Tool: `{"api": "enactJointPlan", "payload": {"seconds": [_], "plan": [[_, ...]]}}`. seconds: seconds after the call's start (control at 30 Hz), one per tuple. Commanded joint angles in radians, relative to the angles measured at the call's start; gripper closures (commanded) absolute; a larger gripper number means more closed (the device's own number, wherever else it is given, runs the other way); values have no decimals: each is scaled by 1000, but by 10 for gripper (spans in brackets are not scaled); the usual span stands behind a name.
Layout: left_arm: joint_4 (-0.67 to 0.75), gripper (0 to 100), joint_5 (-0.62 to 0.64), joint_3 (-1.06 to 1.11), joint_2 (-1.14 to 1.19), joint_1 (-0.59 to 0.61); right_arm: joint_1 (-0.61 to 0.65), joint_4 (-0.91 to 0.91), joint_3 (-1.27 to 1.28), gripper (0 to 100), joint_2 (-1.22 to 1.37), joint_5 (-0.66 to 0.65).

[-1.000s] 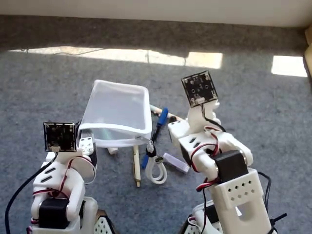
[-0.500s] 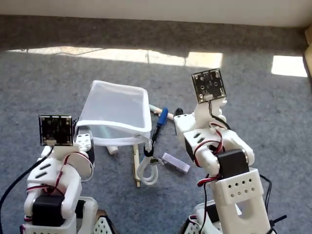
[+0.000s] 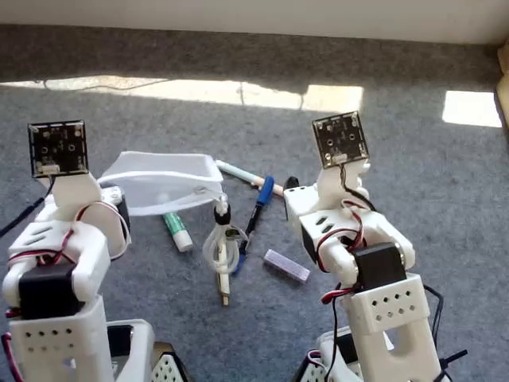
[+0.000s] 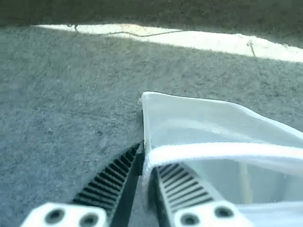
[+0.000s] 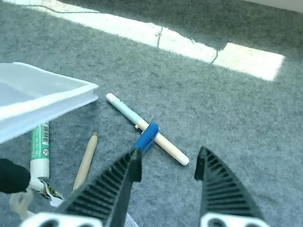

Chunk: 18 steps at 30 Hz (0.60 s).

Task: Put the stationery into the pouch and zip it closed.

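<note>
Left gripper (image 4: 143, 163) is pressed together on the rim of the white mesh pouch (image 3: 163, 187), with the fabric edge pinched between the jaws. The pouch hangs off that grip with the held side up off the grey carpet (image 3: 413, 191). Can't tell if anything is inside. A black zipper pull (image 3: 221, 213) sits at the pouch corner nearest the right arm. A white cord loop (image 3: 216, 245) trails from it onto the carpet.

Right gripper (image 5: 169, 164) is about half open and holds nothing. It hovers over the carpet just beside the loose stationery.

5 pieces lie out on the carpet, none in the pouch that I can see:
- green-and-white stick (image 3: 176, 231), one end tucked under the raised pouch edge
- pale pen (image 3: 238, 173), just past the pouch's far corner
- blue pen (image 3: 258, 203), its cap end lying across the pale pen
- tan pencil (image 3: 224, 280), partly under the cord loop
- lavender eraser block (image 3: 286, 266), near the right arm's base, apart from the rest
</note>
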<state>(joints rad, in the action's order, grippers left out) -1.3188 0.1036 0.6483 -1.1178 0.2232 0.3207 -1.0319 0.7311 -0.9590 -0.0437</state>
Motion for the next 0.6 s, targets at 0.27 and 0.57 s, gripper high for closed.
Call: {"api": "enactJointPlan", "payload": {"seconds": [0.27,0.57], "plan": [[-29,993,109,-82,91,133,-12,41,-111,817,369,157],[11,993,109,4,90,137,1,39,-255,817,576,339]]}}
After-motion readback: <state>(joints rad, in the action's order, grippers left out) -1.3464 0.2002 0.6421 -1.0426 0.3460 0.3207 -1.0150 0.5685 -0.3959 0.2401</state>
